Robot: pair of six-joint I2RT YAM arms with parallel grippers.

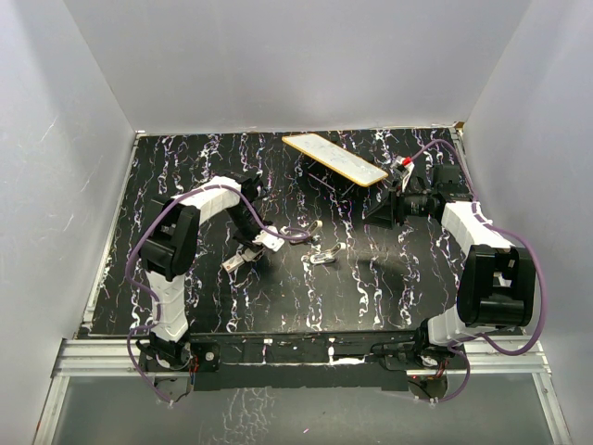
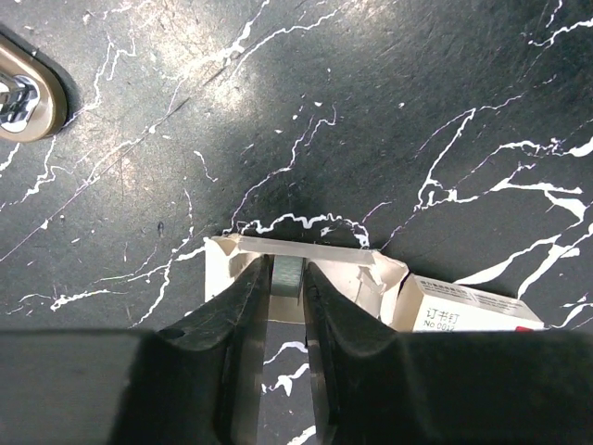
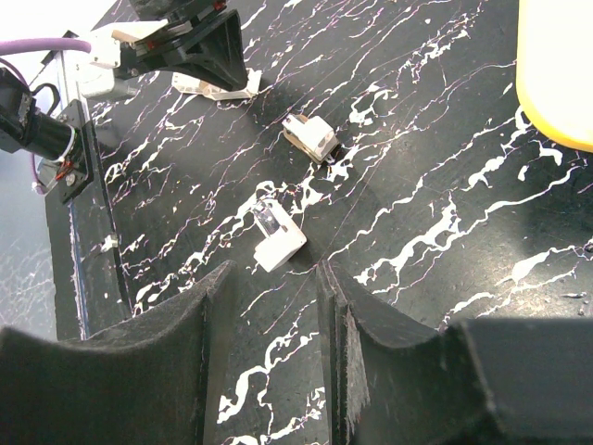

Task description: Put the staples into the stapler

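1. The left gripper [image 2: 287, 275] points down into an open white cardboard staple tray [image 2: 219, 271] that lies on the black, white-veined table [image 1: 185, 162].
2. Its fingers [image 2: 232, 306] stand narrow. They are closed on a grey staple strip [image 2: 287, 269] in the tray, one pad against each side of it.
3. The tray's printed box sleeve [image 2: 468, 308] lies just beside the tray, on the right in the left wrist view.
4. The stapler [image 1: 327, 257] lies on the table near the middle, between the two arms. It is a short way from the left gripper and touched by neither gripper.
5. A second small stapler sits just beside the first.
6. The right gripper [image 3: 276, 280] hovers above the table toward the far right. Its fingers are parted to a moderate gap with nothing between them.
7. In the right wrist view the stapler shows just beyond the right gripper's fingertips.
8. A long yellow-edged flat board [image 1: 334, 159] sits at the back of the table, near the right gripper.
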